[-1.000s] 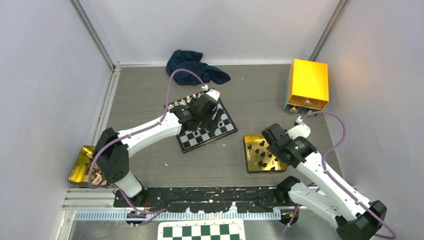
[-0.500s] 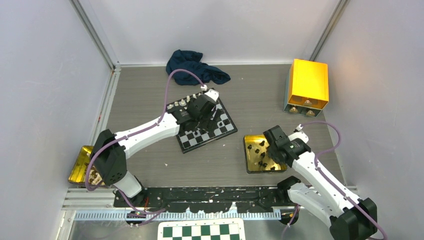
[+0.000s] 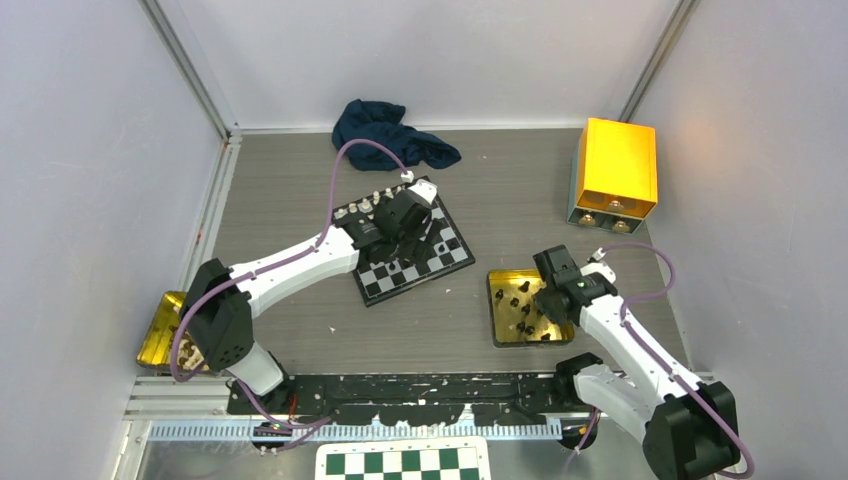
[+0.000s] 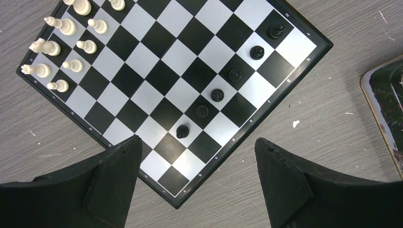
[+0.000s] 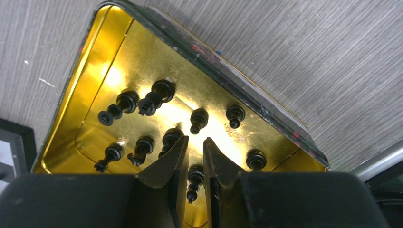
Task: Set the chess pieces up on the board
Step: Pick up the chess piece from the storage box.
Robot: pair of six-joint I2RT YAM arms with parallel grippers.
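Over the gold tray (image 5: 90,80), the right gripper (image 5: 195,141) has its fingers narrowly apart around one black chess piece (image 5: 194,176), its length running along them. Whether they pinch it is unclear, and the overhead view hides it. Farther left of the tray, the left gripper (image 4: 197,139) hangs wide open, empty, above the board (image 4: 157,61).

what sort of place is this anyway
Probably a robotics lab test cell: plain white panels wall in the table, and the left arm and right arm are bolted to a black rail at its near edge.
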